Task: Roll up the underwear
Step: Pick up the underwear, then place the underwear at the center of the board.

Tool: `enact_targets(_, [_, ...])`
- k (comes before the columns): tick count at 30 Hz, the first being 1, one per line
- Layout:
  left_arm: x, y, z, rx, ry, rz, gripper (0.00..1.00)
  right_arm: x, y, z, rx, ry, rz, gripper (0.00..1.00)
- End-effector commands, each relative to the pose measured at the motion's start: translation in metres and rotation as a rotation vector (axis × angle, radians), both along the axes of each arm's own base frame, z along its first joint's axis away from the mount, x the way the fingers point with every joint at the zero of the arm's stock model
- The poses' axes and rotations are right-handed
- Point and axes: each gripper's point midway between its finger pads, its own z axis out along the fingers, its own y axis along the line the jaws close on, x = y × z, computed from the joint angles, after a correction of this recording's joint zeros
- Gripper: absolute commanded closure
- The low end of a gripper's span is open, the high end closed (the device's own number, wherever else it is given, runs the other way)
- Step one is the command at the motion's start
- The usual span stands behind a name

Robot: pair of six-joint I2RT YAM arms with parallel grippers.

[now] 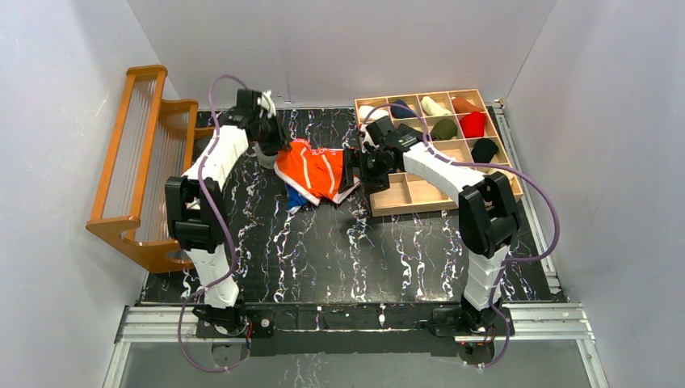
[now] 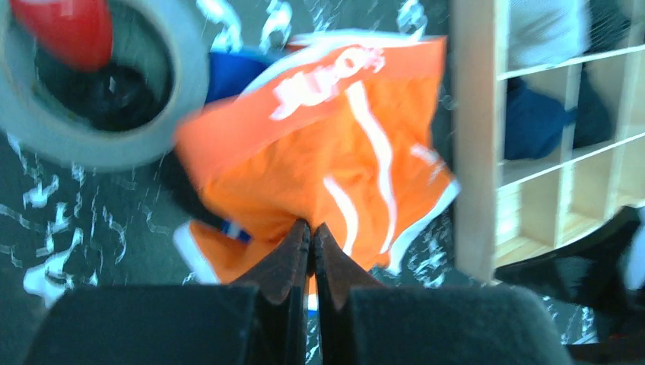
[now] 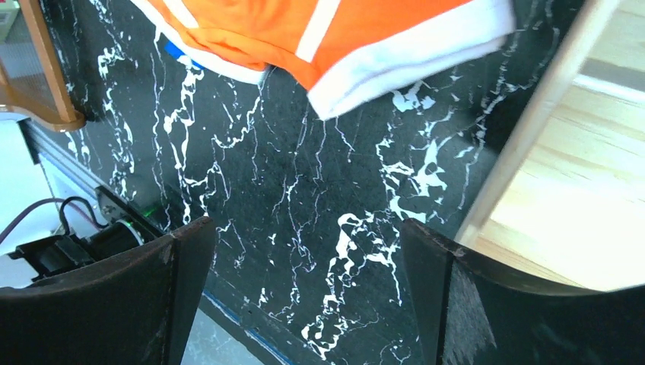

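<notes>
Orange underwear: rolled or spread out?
Spread, not rolled: orange underwear hangs loosely rumpled from my left gripper above the table, lettered waistband showing.

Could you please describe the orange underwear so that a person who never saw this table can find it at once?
On the black marbled table, look beside the wooden compartment tray, toward the table's middle, where a small heap of fabric lies. The orange boxer briefs are the piece held above it in my left gripper: bright orange with white stripes and white waistband lettering, unlike the blue underwear peeking from beneath.
</notes>
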Motion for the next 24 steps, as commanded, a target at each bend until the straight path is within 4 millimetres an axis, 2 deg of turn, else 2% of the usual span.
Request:
enact_targets(1, [0.032, -0.019, 0.115, -0.110, -0.207, -0.071, 1.00, 0.012, -0.009, 0.037, 0.015, -0.128, -0.075, 0.01])
enact_targets(4, [0.046, -0.039, 0.149, -0.215, -0.235, -0.122, 1.00, 0.014, -0.013, 0.046, 0.020, -0.164, -0.103, 0.01])
enact_targets(5, [0.047, -0.053, 0.184, -0.283, -0.293, -0.167, 1.00, 0.015, -0.018, 0.049, 0.012, -0.185, -0.124, 0.01])
enact_targets(8, [0.026, -0.055, 0.223, -0.316, -0.360, -0.174, 1.00, 0.018, -0.020, 0.063, 0.032, -0.238, -0.146, 0.01])
enact_targets(11, [-0.003, -0.063, 0.237, -0.351, -0.378, -0.199, 1.00, 0.020, -0.021, 0.075, 0.062, -0.275, -0.173, 0.01])
enact_targets(13, [-0.027, -0.070, 0.236, -0.360, -0.366, -0.219, 1.00, 0.021, -0.024, 0.081, 0.077, -0.302, -0.201, 0.01])
enact_targets(16, [-0.069, -0.078, 0.252, -0.415, -0.382, -0.238, 1.00, 0.026, -0.034, 0.097, 0.100, -0.364, -0.288, 0.01])
enact_targets(20, [-0.125, -0.082, 0.275, -0.500, -0.435, -0.252, 1.00, 0.023, -0.044, 0.115, 0.157, -0.429, -0.362, 0.01])
enact_targets(22, [-0.147, -0.076, 0.273, -0.532, -0.433, -0.201, 1.00, 0.018, -0.046, 0.123, 0.218, -0.456, -0.380, 0.01])
enact_targets(24, [-0.168, -0.067, 0.254, -0.548, -0.397, -0.133, 1.00, 0.008, -0.043, 0.132, 0.289, -0.477, -0.358, 0.01])
